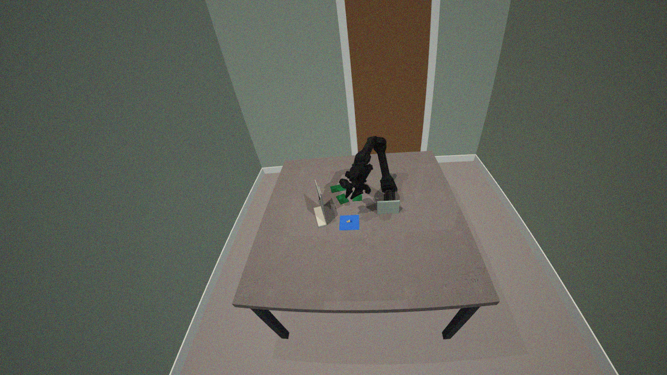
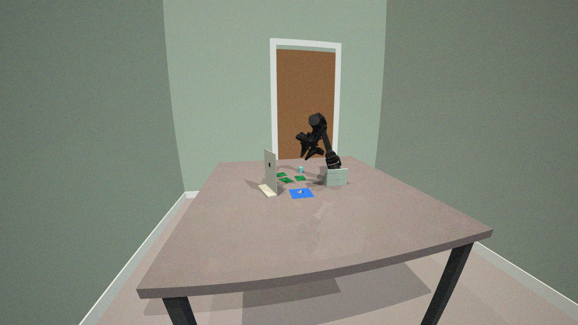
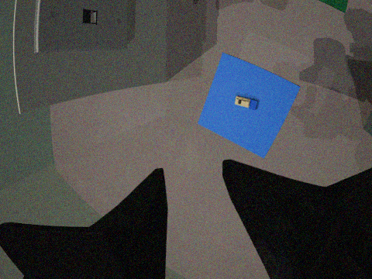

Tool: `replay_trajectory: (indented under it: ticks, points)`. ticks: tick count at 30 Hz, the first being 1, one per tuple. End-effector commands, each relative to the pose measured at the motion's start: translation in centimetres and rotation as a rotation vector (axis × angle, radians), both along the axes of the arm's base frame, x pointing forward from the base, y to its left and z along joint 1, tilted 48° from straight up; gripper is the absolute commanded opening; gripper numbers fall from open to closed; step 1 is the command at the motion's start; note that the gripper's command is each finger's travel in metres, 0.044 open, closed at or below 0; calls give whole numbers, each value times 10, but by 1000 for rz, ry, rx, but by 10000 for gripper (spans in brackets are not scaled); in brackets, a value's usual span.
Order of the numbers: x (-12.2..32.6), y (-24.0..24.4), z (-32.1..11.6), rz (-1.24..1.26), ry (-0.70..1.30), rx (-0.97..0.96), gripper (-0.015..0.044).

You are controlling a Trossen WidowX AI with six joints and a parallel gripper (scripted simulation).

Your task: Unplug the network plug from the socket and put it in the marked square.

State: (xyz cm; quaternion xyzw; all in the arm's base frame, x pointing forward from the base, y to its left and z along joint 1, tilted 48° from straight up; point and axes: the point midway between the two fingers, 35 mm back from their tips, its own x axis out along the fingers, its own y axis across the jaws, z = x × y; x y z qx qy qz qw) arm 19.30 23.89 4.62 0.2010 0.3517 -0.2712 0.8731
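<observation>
With the black two-fingered gripper [image 1: 348, 197] [image 2: 304, 157] [image 3: 194, 172], hanging in the air over the brown-grey table [image 1: 373, 261] [image 2: 303, 234] [image 3: 194, 232], jaws parted by a moderate gap and holding nothing. Out ahead of the fingertips and lower, well apart from both, see the small cream-and-blue network plug [image 1: 349, 221] [image 2: 300, 192] [image 3: 246, 102], lying inside the flat bright-blue square [image 1: 345, 226] [image 2: 300, 196] [image 3: 232, 81]. Pulled out of the socket and let go.

To one side of the jaws, well apart, see the thin upright off-white panel [image 1: 321, 207] [image 2: 270, 174] [image 3: 112, 31], with the small dark socket opening [image 2: 269, 164] [image 3: 90, 16] and a flat cream foot [image 1: 320, 216] [image 2: 267, 190]. Between panel and arm, lower than the jaws, find three flat green pieces [image 1: 337, 188] [image 2: 286, 180] [image 3: 339, 5].

On the opposite side of the jaws from the panel, see the low upright pale grey-green board [image 1: 387, 207] [image 2: 337, 177], near the lower part of the black jointed arm [image 1: 383, 163] [image 2: 328, 143]. In the exterior view, spot a small turquoise block [image 2: 300, 169] below the fingertips.
</observation>
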Motion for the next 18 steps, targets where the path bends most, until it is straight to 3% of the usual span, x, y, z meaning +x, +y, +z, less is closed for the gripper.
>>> replay_trajectory:
  ticks: [1, 8, 18]
  points:
    - [-2, 8, 9, -4, 0, 5, 156]
    - [-7, 18, 21, -7, -3, 6, 156]
    - [-7, 18, 21, -7, -3, 6, 419]
